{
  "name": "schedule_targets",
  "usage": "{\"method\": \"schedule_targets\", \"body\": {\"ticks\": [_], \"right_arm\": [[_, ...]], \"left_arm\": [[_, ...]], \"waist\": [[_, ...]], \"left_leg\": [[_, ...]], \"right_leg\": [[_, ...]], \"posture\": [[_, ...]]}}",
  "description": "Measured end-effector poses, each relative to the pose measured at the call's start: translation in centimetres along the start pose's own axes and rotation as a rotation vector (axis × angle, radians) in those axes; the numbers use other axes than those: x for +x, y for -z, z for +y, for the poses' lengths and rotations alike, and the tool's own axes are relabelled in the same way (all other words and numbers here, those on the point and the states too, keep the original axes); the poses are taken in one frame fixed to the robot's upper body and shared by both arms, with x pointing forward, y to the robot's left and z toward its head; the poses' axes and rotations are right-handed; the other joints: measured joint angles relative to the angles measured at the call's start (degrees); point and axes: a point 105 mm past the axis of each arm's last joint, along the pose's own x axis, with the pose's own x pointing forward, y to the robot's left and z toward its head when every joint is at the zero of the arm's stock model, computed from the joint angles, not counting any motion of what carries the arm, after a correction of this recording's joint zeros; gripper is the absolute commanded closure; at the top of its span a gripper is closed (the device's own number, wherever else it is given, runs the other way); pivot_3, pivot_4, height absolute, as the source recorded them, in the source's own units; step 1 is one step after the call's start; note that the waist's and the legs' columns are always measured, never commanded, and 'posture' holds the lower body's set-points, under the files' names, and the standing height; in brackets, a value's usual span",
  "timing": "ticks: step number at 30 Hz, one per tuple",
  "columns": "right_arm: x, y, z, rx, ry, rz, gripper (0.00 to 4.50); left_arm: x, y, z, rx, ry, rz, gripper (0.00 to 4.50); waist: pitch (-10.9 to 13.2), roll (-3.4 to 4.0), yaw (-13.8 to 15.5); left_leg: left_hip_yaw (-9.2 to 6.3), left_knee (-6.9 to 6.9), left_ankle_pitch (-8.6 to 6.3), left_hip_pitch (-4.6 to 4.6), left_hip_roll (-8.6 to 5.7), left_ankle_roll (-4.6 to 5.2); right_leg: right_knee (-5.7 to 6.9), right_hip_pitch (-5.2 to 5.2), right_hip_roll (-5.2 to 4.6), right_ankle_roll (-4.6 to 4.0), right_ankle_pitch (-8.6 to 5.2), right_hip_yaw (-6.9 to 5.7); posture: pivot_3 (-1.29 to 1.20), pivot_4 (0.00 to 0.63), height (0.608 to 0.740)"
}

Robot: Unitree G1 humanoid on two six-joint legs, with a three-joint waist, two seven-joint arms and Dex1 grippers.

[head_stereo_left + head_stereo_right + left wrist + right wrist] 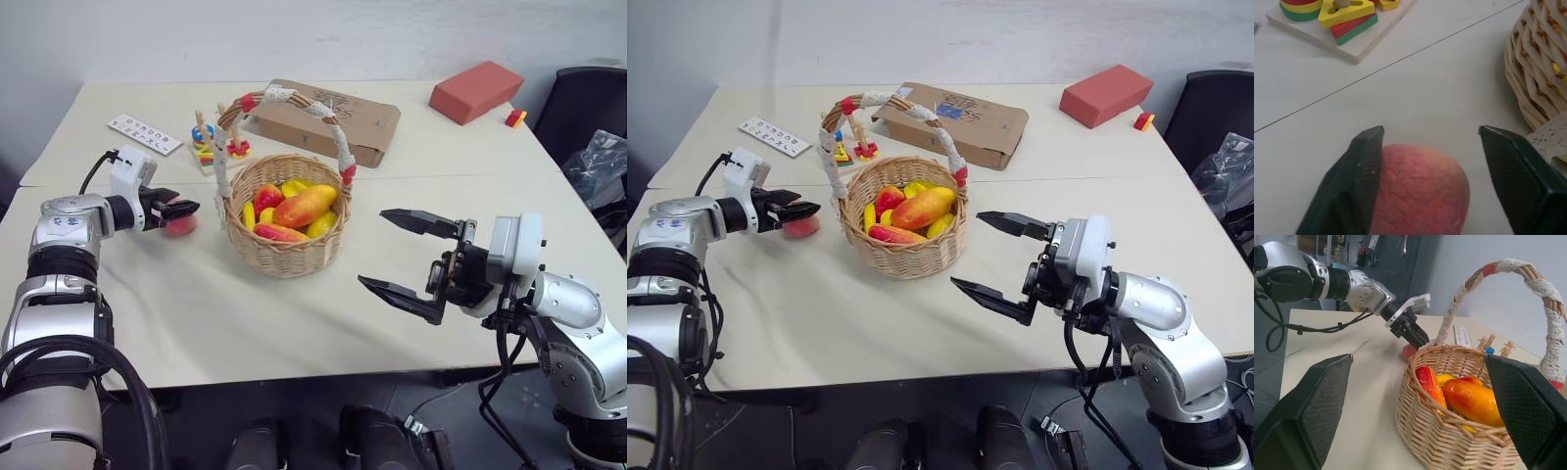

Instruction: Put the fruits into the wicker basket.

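Left gripper [1425, 147] jaws half-parted around the peach [1420, 191] on the worktop [294, 323], one finger touching it, arm reaching level beside the wicker basket [284, 250], mango [306, 206] inside basket, right gripper [407, 264] jaws wide apart, released, hovering right of basket.

So the left hand [1425, 166] has its two black fingers [1359, 181] straddling the peach [1420, 196] on the desk [1415, 88]. One finger is right up against the peach's side, the other stands a bit off it with a gap showing. The peach is pinkish red with a slightly wrinkly skin. The basket [1537, 63] has its woven wall close by, with some white lace trim just under it. The ring toy [1337, 19] sits farther off on its pale wooden base, yellow, red and green pieces.
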Motion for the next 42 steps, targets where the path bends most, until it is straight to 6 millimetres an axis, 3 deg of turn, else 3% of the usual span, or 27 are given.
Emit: {"method": "schedule_targets", "body": {"ticks": [3, 12, 16, 23, 29, 33, 36, 40, 42], "right_arm": [[-0.2, 0.2, 0.2, 0.009, -0.002, 0.005, 0.0], [0.0, 0.1, 0.2, -0.006, -0.031, -0.015, 0.0], [0.0, 0.6, -0.2, 0.002, -0.027, -0.018, 0.0], [-0.2, 1.3, -0.1, 0.009, -0.039, -0.017, 0.0], [0.3, 1.5, 0.1, 0.02, -0.04, -0.018, 0.0], [0.7, 1.2, -0.1, 0.02, -0.028, -0.015, 0.0], [1.1, 0.8, -0.1, 0.008, -0.025, -0.017, 0.0], [1.2, 0.7, -0.2, 0.013, -0.015, -0.01, 0.0], [1.3, 0.7, -0.3, 0.012, -0.014, -0.01, 0.0]], "left_arm": [[-1.0, 0.6, 0.4, 0.007, 0.007, -0.003, 3.33], [-4.5, 0.8, 0.1, -0.052, 0.112, -0.206, 3.33], [-6.1, 0.5, 0.3, -0.002, 0.096, -0.222, 2.47], [-5.7, 0.1, 0.0, 0.087, 0.067, -0.221, 0.31], [-2.5, 1.5, -0.6, 0.095, 0.067, -0.157, 0.31], [-0.3, 1.0, -1.5, 0.071, 0.096, -0.165, 0.31], [0.0, 1.4, -1.2, 0.084, 0.071, -0.125, 0.88], [-0.3, 1.9, -1.3, 0.117, 0.097, -0.085, 2.04], [-1.2, 2.4, -1.0, 0.137, 0.108, -0.059, 2.24]], "waist": [[-0.01, 0.01, -0.24], [0.02, -0.03, -1.0], [0.03, -0.04, -0.82], [0.03, -0.04, 0.41], [0.02, -0.05, 0.49], [0.03, -0.05, 0.48], [0.02, -0.05, 0.15], [0.02, -0.05, 0.17], [0.02, -0.05, -0.02]], "left_leg": [[0.0, -0.01, -0.01, 0.02, 0.04, -0.03], [-0.05, -0.01, 0.01, -0.09, 0.08, -0.06], [-0.06, -0.01, 0.01, -0.09, 0.02, -0.05], [-0.07, 0.01, 0.02, -0.09, 0.01, -0.03], [-0.03, 0.01, 0.02, -0.1, -0.01, -0.02], [-0.03, 0.01, 0.02, -0.12, -0.01, -0.02], [0.0, 0.0, 0.02, -0.11, 0.01, -0.02], [0.0, 0.0, 0.02, -0.11, 0.02, -0.03], [0.01, 0.0, 0.02, -0.09, 0.02, -0.03]], "right_leg": [[0.04, -0.03, 0.01, 0.0, 0.0, 0.04], [0.02, -0.09, -0.01, -0.01, 0.0, 0.32], [0.03, -0.08, -0.02, -0.01, 0.0, 0.44], [0.02, -0.07, -0.03, 0.0, 0.0, 0.46], [0.03, -0.08, 0.01, 0.01, 0.01, 0.22], [0.02, -0.09, 0.02, 0.01, 0.01, -0.04], [0.02, -0.1, 0.04, 0.01, 0.01, -0.04], [0.02, -0.1, 0.05, 0.01, 0.01, -0.06], [0.02, -0.1, 0.04, 0.01, 0.01, -0.03]], "posture": [[0.0, 0.15, 0.74], [0.0, 0.15, 0.74], [0.0, 0.15, 0.74], [0.0, 0.15, 0.74], [0.0, 0.15, 0.74], [0.0, 0.15, 0.74], [0.0, 0.15, 0.74], [0.0, 0.15, 0.74], [0.0, 0.15, 0.74]]}}
